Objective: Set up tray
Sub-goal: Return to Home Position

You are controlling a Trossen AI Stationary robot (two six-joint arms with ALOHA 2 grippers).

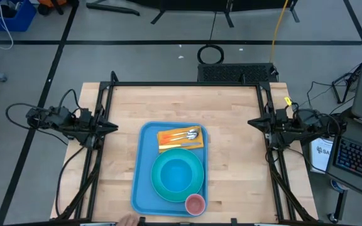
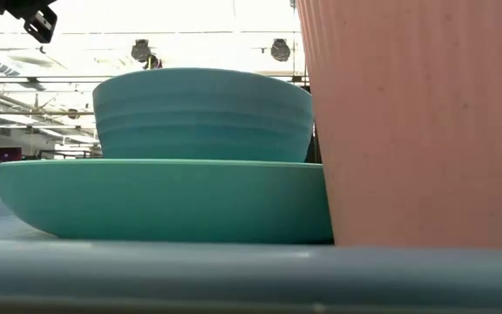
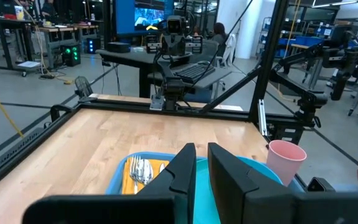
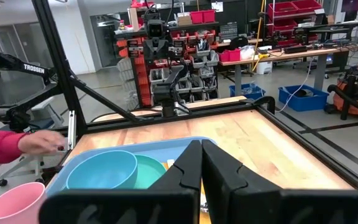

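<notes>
We see left gripper [image 1: 113, 128] and right gripper [image 1: 252, 123] at opposite table edges, left jaws slightly open, right jaws closed, both empty. Tray [image 1: 144, 164] lies between them, ahead of both jaws, well apart, carrying plate [image 1: 161, 188], bowl [image 1: 176, 176], napkin [image 1: 165, 142], cup [image 1: 195, 204].

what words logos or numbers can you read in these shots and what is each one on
"TROSSEN": white letters on a dark link at the edge of the right wrist view.
"SA": start of a print on the white sheet beside the keyboard; the rest is too small to read.
Too blurred to read: the monitor in the left wrist view.
No text on the tray.
</notes>
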